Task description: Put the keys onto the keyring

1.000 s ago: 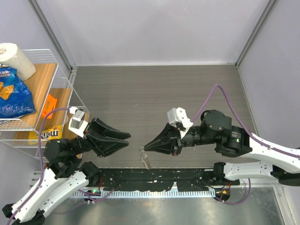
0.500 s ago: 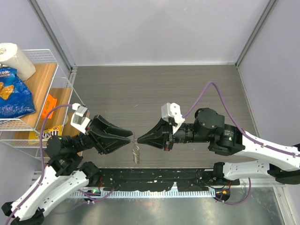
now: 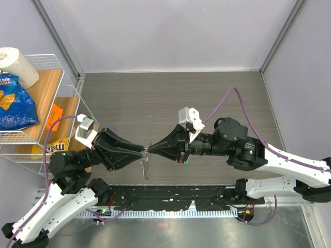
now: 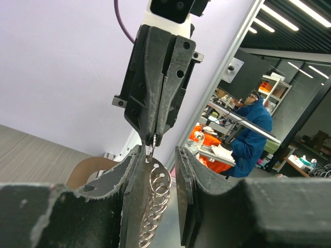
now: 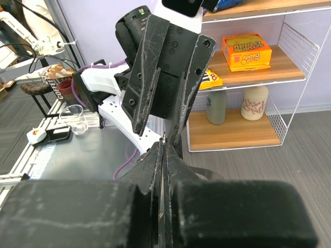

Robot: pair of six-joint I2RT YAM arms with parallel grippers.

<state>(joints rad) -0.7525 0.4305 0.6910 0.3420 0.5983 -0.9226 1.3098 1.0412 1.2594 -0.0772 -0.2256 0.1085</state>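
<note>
Over the table (image 3: 170,98), tip to tip, right pincer (image 3: 151,150) clamped on keyring (image 4: 159,188), left pincer (image 3: 139,151) parted around its chain.

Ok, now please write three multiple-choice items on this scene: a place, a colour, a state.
1. Where is the blue snack bag? A on the wire rack; B on the table; C between jaws.
2. Which colour is the right arm's cable? A green; B purple; C orange.
3. How do the right gripper's jaws stand? A wide apart; B shut on nothing; C shut on the keyring's top.
Answers: 1 A, it lies on a rack shelf at the left. 2 B, it arcs purple over the arm. 3 C, the left wrist view shows them closed with the keyring hanging below.
</note>
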